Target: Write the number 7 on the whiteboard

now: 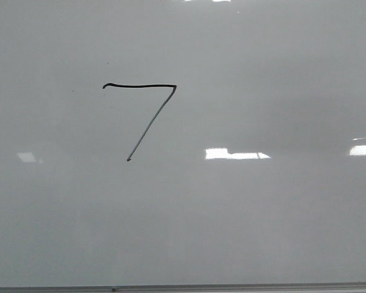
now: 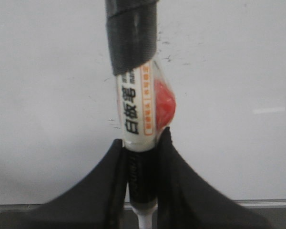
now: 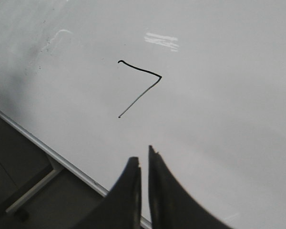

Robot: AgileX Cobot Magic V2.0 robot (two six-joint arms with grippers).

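A black number 7 is drawn on the glossy whiteboard, left of centre in the front view; it also shows in the right wrist view. No gripper shows in the front view. My left gripper is shut on a white marker with black and orange print and dark tape round its upper part, held over the whiteboard. My right gripper is shut and empty, above the whiteboard near its framed edge, short of the 7.
The board's grey metal frame edge runs along the near side and also shows in the right wrist view. Bright light reflections lie on the board. A dark floor with a stand leg lies past the edge.
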